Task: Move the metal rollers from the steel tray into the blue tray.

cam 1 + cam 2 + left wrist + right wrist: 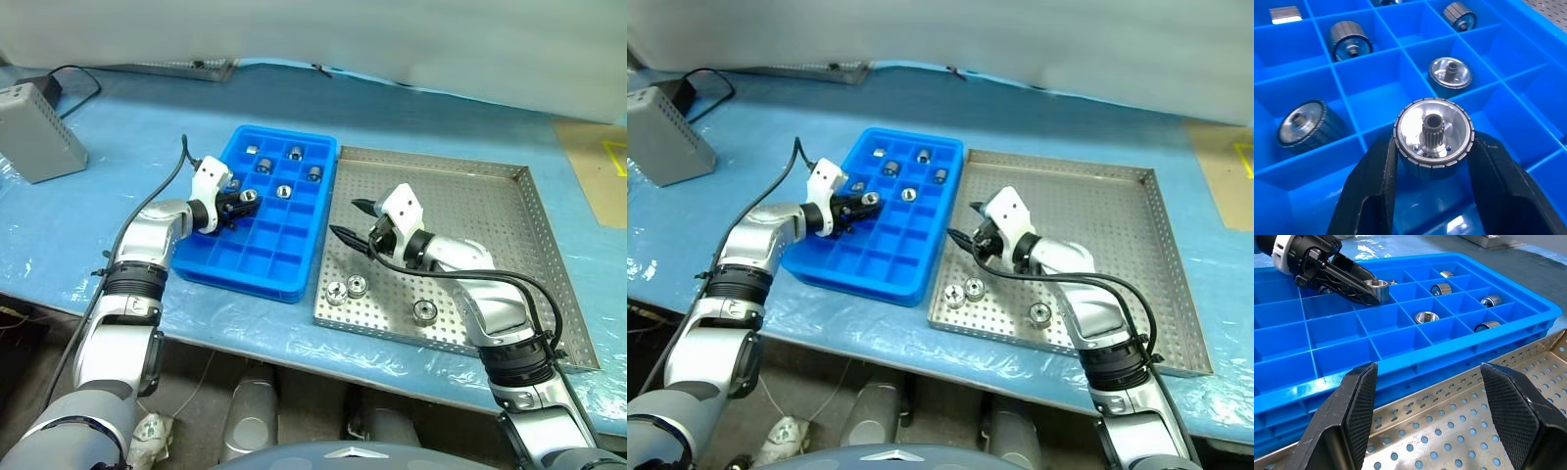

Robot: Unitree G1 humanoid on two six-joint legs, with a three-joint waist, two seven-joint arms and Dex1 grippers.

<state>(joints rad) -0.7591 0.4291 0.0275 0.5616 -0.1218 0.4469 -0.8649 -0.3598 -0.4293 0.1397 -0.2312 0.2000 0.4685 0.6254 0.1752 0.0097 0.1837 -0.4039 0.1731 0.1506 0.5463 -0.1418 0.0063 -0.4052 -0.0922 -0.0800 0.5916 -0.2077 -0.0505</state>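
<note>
Head stereo pair looks down on worktop [78,225]; wrist views sit close; all share gridded blue plastic tray [294,286].

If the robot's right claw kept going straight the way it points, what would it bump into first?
Most likely the near side wall of the blue tray. The open right gripper hovers over the steel tray, aimed at that wall. Its height is hard to judge, so it might pass just above the rim.
</note>
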